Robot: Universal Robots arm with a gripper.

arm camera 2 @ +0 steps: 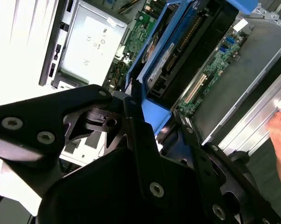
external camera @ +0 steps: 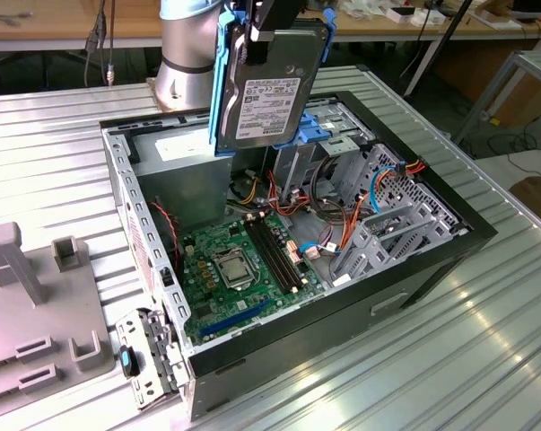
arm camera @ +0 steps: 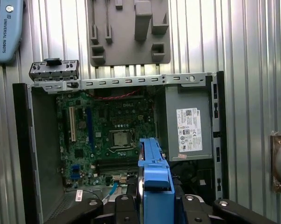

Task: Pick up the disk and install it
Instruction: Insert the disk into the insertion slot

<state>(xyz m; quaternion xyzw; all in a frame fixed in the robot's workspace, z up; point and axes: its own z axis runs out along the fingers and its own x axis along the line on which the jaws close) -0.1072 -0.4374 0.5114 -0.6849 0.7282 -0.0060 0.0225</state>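
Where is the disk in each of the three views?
Exterior view: the disk hangs above the open computer case.
Second wrist view: the disk shows edge-on over the case interior.
First wrist view: its blue carrier stands before the motherboard.
Shared landmark: the green motherboard in all three.

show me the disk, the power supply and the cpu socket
disk (external camera: 272,90): exterior view, on its labelled grey face
power supply (arm camera: 187,99): first wrist view, on the bare metal beside its label
cpu socket (external camera: 231,268): exterior view, on the middle of its metal cover
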